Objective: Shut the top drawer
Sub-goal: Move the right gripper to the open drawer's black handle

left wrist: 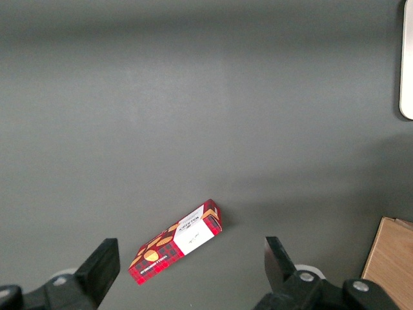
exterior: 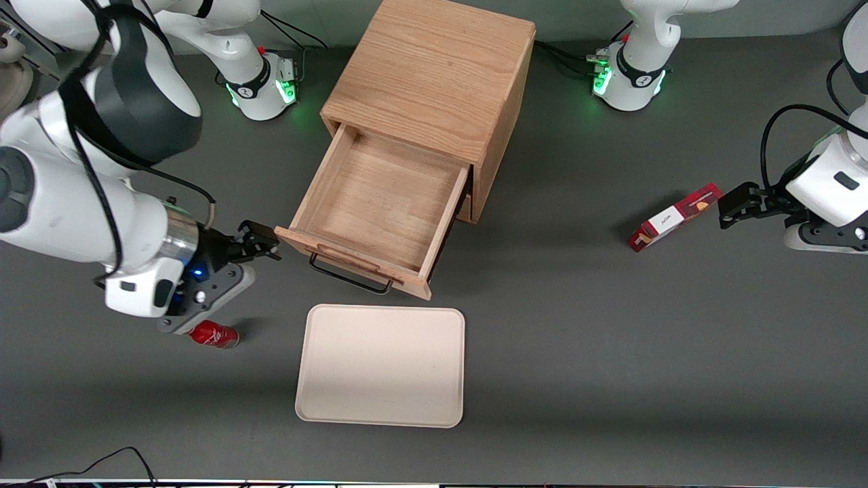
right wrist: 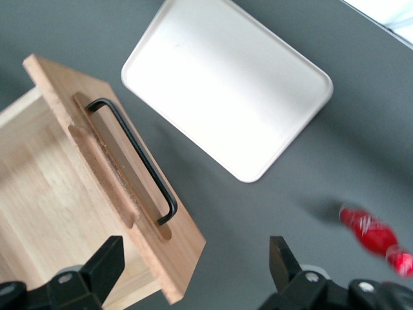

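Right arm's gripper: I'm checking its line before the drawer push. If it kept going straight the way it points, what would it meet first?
The open gripper points down by the pulled-out light-oak top drawer, beside its front corner. It would probably meet the grey table top first, not the black wire handle; its height is unclear.

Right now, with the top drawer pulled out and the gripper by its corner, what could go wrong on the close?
1. The open gripper sits beside the top drawer front's corner, not square in front of it; a push there may skew and jam the drawer.
2. Its fingers could snag the black handle.
3. The arm hangs above the red can and could knock it.
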Robot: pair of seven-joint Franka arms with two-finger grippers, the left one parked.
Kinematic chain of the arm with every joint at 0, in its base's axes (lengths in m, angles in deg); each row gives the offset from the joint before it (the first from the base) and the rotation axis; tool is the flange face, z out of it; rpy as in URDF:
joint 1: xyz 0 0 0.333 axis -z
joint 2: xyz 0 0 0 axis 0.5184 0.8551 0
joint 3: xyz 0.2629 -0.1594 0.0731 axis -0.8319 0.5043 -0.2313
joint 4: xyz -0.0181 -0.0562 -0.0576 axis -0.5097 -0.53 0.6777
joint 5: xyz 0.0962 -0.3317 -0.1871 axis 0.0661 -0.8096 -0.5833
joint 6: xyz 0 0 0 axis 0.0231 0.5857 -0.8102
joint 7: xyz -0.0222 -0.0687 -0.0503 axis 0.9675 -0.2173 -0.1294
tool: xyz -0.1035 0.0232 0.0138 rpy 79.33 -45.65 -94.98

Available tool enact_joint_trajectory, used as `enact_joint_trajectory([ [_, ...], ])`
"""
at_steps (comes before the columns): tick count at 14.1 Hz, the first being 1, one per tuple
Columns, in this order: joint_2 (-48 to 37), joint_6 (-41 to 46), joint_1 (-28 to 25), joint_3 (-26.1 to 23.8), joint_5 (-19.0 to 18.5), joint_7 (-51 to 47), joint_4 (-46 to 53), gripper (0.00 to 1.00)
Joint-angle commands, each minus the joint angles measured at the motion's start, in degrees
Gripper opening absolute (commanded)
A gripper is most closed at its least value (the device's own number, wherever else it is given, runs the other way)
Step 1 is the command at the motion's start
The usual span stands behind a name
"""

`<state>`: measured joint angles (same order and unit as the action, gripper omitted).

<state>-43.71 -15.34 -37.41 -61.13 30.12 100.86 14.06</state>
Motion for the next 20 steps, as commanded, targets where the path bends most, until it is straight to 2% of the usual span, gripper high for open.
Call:
enact_joint_trajectory([
  [1,5.0,-0.8,-0.5,-1.6,-1.5,15.4,4.4,1.0],
  [7,11.2,-2.6,0.8,-6.7,0.2,19.5,8.2,1.0],
  [11,13.6,-2.3,2.5,-6.3,6.8,19.3,7.9,1.0],
  [20,14.9,-3.3,1.5,-6.8,7.4,17.2,4.7,1.0],
])
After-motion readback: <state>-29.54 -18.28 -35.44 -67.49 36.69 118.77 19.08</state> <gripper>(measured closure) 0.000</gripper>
